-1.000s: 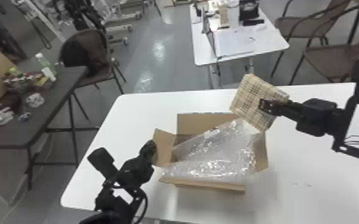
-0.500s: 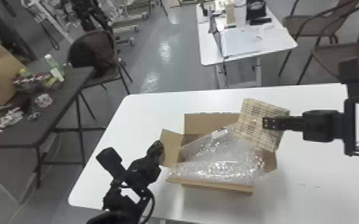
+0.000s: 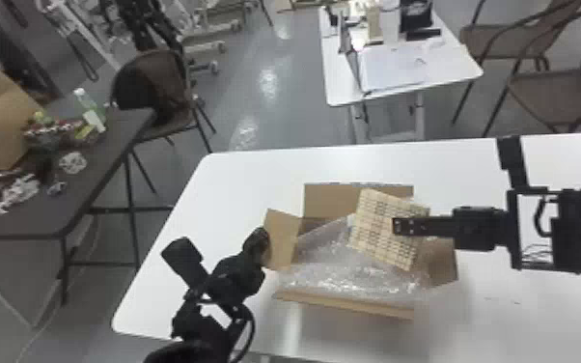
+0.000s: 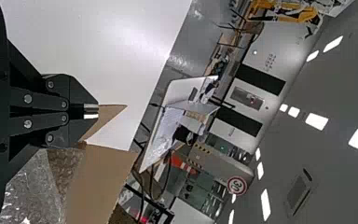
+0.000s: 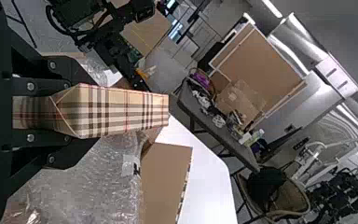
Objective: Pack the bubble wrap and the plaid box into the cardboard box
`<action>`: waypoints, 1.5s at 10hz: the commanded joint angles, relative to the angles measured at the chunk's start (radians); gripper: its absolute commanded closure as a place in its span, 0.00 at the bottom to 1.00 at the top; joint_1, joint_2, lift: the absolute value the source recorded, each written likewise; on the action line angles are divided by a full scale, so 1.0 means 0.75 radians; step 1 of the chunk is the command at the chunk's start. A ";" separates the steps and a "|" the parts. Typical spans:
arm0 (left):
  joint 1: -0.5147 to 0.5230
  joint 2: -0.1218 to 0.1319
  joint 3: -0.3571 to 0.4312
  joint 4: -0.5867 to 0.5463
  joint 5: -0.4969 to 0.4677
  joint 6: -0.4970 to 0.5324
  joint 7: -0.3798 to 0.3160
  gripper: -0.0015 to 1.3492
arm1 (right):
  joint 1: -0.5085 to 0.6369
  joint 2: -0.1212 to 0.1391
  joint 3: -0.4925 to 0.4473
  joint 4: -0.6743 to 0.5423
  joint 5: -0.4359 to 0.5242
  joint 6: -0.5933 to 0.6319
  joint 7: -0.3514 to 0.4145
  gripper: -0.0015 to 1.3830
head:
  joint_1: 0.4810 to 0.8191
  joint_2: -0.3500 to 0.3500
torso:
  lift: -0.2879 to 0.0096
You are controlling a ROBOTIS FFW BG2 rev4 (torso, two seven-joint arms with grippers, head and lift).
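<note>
Left end effector (image 4: 98, 111) closed at the cardboard box's (image 3: 342, 303) left flap (image 3: 282, 239); should guard against it folding in. Bubble wrap (image 3: 335, 265) inside box. Plaid box (image 3: 381, 231) over box's right half, gripped by right end effector (image 3: 397, 226): square up, lower gently, then release.

In the left wrist view, a round, red-ringed sign (image 4: 237, 185) beyond the surface (image 4: 107, 42) bears the number 30 in dark figures on white. In the head view, pale lettering on a black item (image 3: 416, 15) upon the rear table (image 3: 449, 62) is illegible, as are dark marks on a pale tag (image 5: 130, 165) on the bubble wrap (image 5: 86, 175), right wrist view.
</note>
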 commanded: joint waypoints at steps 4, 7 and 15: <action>-0.005 -0.005 -0.009 0.009 0.002 -0.004 0.000 0.90 | -0.106 0.052 0.123 0.282 0.054 -0.190 0.196 0.17 | 0.63 1.00 | 0.75; -0.001 -0.005 -0.009 0.007 0.004 -0.008 0.000 0.90 | -0.021 0.042 -0.104 -0.019 0.203 -0.170 0.131 0.11 | 0.63 1.00 | 0.75; 0.006 -0.005 -0.011 0.009 0.004 -0.053 0.043 0.90 | 0.730 0.095 -0.488 -0.258 0.359 -1.348 -0.665 0.11 | 0.63 0.75 | 0.75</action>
